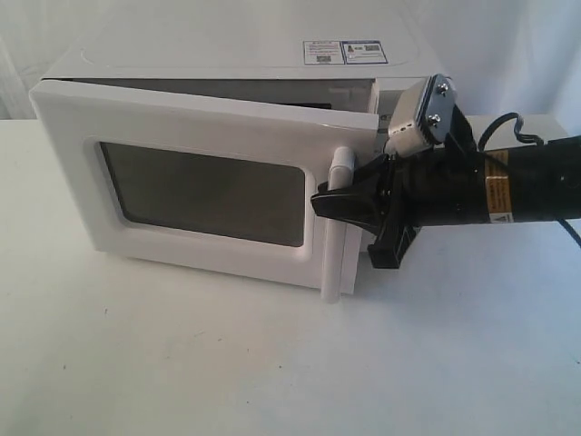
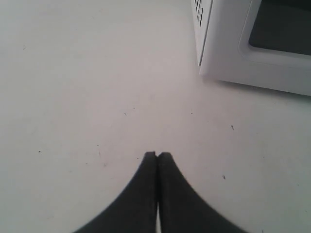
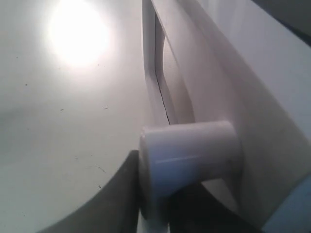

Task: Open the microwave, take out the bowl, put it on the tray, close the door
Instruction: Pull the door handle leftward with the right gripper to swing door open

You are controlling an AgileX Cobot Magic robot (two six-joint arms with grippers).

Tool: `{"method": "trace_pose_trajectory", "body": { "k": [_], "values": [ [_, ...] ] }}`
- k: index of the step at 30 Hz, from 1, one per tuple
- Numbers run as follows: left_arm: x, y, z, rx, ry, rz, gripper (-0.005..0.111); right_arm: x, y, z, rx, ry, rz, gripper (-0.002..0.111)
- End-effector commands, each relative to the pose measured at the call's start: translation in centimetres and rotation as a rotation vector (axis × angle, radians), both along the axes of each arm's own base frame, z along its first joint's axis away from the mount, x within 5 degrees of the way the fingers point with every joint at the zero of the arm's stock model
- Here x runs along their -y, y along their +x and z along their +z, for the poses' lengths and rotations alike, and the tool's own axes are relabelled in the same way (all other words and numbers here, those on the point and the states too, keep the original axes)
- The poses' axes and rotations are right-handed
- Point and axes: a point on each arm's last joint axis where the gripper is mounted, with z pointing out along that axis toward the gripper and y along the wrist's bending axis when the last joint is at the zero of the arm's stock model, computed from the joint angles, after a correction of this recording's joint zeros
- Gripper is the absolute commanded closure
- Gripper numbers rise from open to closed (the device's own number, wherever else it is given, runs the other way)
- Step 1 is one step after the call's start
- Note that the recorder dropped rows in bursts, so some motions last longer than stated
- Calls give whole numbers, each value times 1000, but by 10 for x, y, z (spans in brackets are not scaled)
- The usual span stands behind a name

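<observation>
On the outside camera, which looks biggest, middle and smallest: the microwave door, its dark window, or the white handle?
1. The door looks biggest.
2. Its dark window.
3. The white bar handle looks smallest.

Microwave on table, door ajar in front, handle at door's right edge, right fingers around it.

The white surface is plain and matte, and up close it is peppered with tiny dark specks and short scuff marks scattered well apart. A round patch of glare from a light overhead sits bright on it. Behind, a pale cloth hangs as a backdrop, with soft vertical folds at its left side.
</observation>
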Motion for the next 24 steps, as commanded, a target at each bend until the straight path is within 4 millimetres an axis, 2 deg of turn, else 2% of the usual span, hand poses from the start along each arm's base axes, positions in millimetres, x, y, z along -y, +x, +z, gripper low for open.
{"method": "trace_pose_trajectory", "body": {
  "k": [1, 4, 6, 9, 14, 18, 22, 24],
  "values": [
    [1, 0, -1, 3, -13, -5, 107, -4, -4, -8, -99, -22, 17, 90],
    [1, 0, -1, 3, -13, -5, 107, -5, -11, -12, -195, -30, 61, 68],
    [1, 0, -1, 3, -13, -5, 107, -5, -16, -11, -274, -21, 77, 62],
    [1, 0, -1, 3, -13, -5, 107, -5, -25, -5, -431, 68, 60, 62],
    [1, 0, -1, 3, -13, -5, 107, -4, -35, 17, -371, 83, 62, 62],
    [1, 0, -1, 3, -13, -5, 107, 6, -29, 29, -253, 19, -125, 62],
    [1, 0, -1, 3, -13, -5, 107, 9, -40, 45, -225, 48, -149, 62],
    [1, 0, -1, 3, -13, -5, 107, 18, -49, 46, -218, 52, -182, 62]
  ]
}}
